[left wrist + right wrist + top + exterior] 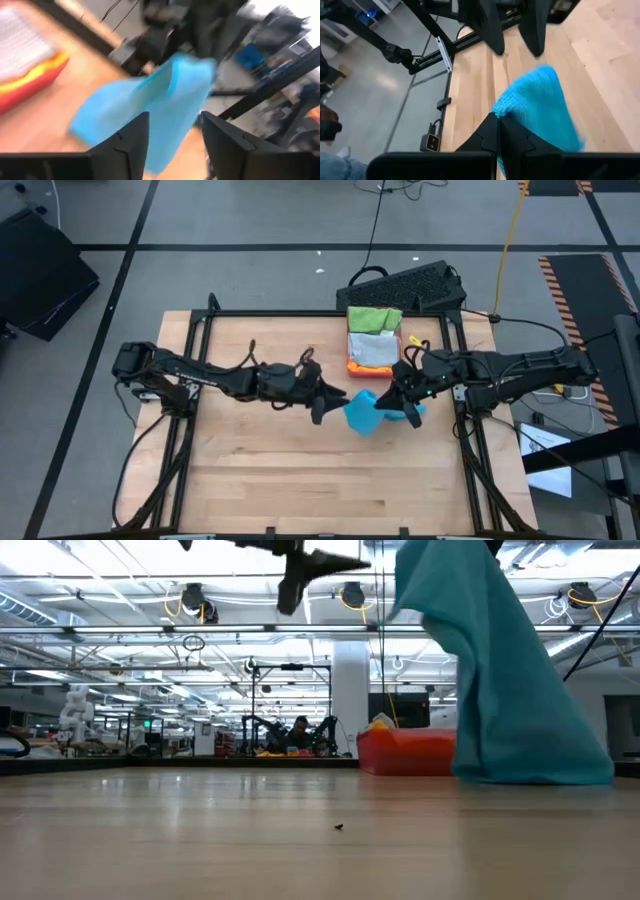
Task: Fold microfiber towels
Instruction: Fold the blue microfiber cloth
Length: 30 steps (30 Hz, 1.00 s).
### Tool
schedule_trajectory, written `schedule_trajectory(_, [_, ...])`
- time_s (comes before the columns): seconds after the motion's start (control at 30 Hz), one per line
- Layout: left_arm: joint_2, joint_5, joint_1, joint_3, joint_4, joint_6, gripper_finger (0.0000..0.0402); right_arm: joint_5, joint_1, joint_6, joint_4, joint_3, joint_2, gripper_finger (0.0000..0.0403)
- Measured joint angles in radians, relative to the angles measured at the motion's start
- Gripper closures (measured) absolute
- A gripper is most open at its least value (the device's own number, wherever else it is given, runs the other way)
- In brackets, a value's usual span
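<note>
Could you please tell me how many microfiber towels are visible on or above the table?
4: a blue towel held up by the right gripper; green, pale and orange ones stacked in the tray. More may be hidden.

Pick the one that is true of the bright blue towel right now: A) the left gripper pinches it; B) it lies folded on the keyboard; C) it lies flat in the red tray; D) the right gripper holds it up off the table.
D: the right gripper is shut on the blue towel, which hangs with its lower edge on the table; the left gripper is open and apart from it.
</note>
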Motion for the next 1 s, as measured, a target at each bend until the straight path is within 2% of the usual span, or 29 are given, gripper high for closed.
schedule_trajectory(0.17, [0.005, -0.047, -0.018, -0.001, -0.106, 0.025, 0.0163, -0.002, 0.010, -0.049, -0.008, -0.001, 0.000, 0.0403])
schedule_trajectory(0.3, [0.011, -0.016, -0.037, -0.001, -0.161, 0.017, 0.0116, -0.003, 0.010, -0.073, -0.007, -0.001, -0.001, 0.0403])
schedule_trajectory(0.43, [0.055, 0.011, -0.042, -0.035, -0.149, -0.030, 0.0100, -0.004, 0.010, -0.094, -0.008, -0.001, -0.001, 0.0403])
schedule_trajectory(0.57, [0.111, 0.039, -0.027, -0.110, 0.054, -0.124, 0.0109, -0.017, 0.010, -0.098, -0.013, -0.001, -0.001, 0.0403])
schedule_trajectory(0.7, [0.184, 0.055, -0.014, -0.178, 0.347, -0.205, 0.0120, -0.033, 0.010, -0.101, -0.017, -0.002, -0.001, 0.0403])
schedule_trajectory(0.9, [0.343, 0.151, 0.001, -0.202, 0.672, -0.340, 0.0121, -0.033, 0.010, -0.117, -0.035, -0.002, -0.006, 0.0403])
schedule_trajectory(1.0, [0.420, 0.152, 0.002, -0.187, 0.824, -0.372, 0.0120, -0.033, 0.010, -0.128, -0.033, -0.002, -0.006, 0.0403])
